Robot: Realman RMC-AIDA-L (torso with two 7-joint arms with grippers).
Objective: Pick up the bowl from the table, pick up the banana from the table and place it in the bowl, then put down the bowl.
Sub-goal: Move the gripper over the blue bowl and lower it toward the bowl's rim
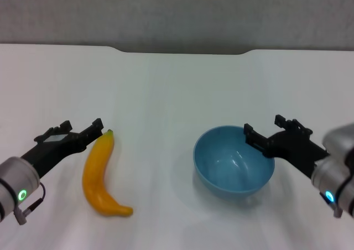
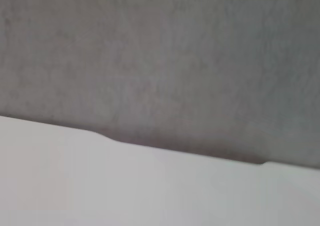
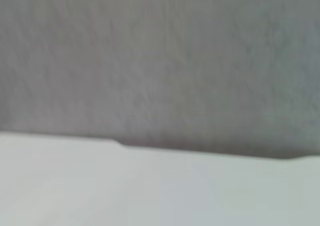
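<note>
The left gripper (image 1: 83, 129) is seen low over the table (image 1: 166, 84), to the left of the banana (image 1: 101, 175). Its two dark fingers (image 1: 95, 129) are held apart, and the nearer one reaches up to the banana's green stem tip; whether it touches cannot be told. Nothing is gripped between them. The banana lies flat on the white tabletop, well left of the bowl (image 1: 233, 161), with its stem end pointing away from the robot and its curved body bending back toward the near edge.

The bowl stands upright on the table. The right gripper (image 1: 265, 135) is set at the bowl's right rim, its fingers spread, with one finger (image 1: 255, 139) seen over the rim and the other outside, farther right. Whether the rim is touched cannot be told.
</note>
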